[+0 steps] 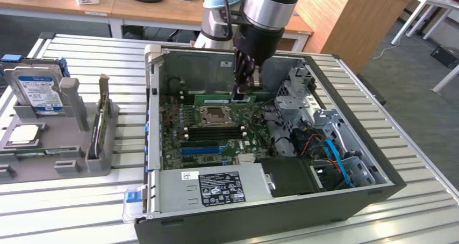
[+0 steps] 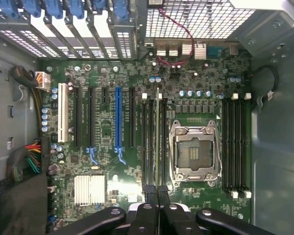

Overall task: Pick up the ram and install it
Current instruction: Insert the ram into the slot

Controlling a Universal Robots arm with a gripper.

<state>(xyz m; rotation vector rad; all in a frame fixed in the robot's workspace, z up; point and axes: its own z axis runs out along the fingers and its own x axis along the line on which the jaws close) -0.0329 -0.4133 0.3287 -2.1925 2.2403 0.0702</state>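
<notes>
The ram [image 1: 215,100] is a thin green stick held level in the open computer case [image 1: 154,93], on the near side of the processor socket [image 1: 214,115]. My gripper [image 1: 240,97] reaches down from above and is shut on the ram's upper edge near its end on the exterior view's right. In the wrist view the ram [image 2: 158,137] shows edge-on as a narrow line between the black fingertips of my gripper [image 2: 157,192]. It lines up with the black memory slots [image 2: 148,142] beside the socket [image 2: 193,152]. I cannot tell whether it touches a slot.
A grey holder [image 1: 68,147] on the exterior view's left carries a blue-labelled hard drive [image 1: 36,91] and a processor chip [image 1: 21,134]. The power supply [image 1: 219,187] fills the case's near corner. Drive cages and cables [image 1: 323,142] crowd the case's side on the exterior view's right.
</notes>
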